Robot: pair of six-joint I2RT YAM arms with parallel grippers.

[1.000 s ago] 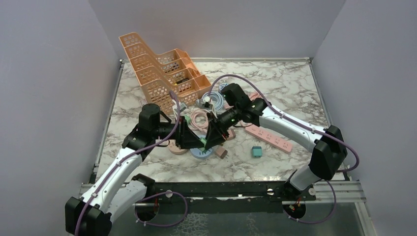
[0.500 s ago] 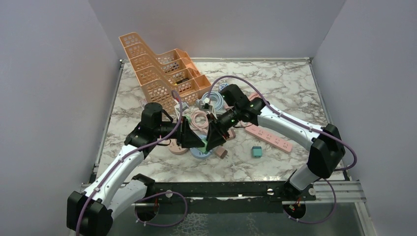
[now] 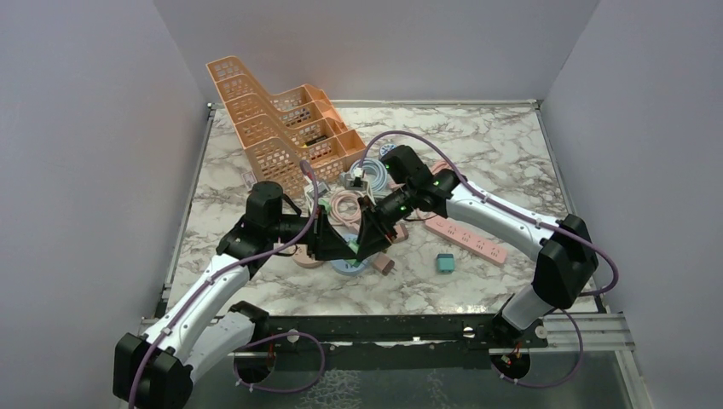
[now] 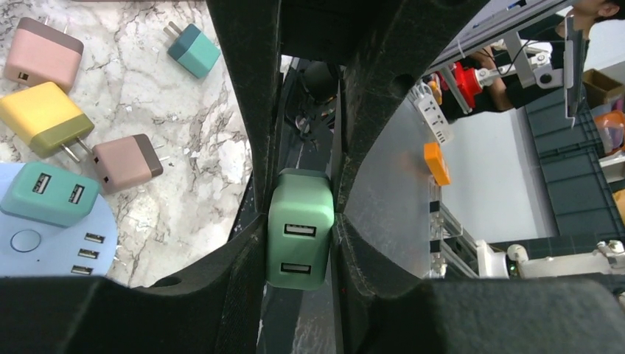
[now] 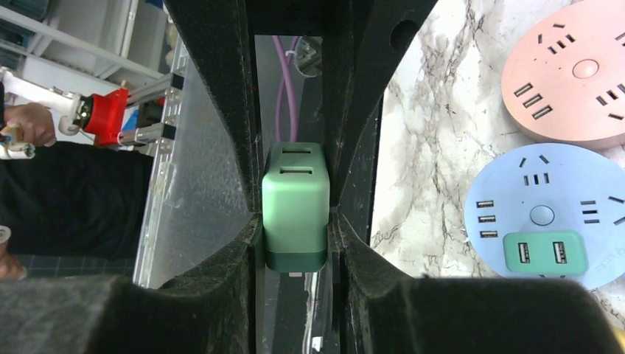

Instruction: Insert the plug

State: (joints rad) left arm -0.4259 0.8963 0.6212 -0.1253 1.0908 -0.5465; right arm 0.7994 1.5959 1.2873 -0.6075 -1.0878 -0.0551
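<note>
Green two-port plug (image 4: 298, 228) — pinched between both jaws

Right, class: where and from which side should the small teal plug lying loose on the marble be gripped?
Across the flat side faces of the small teal plastic plug, from straight above: it lies flat with prongs pointing sideways, so they stay free.
</note>
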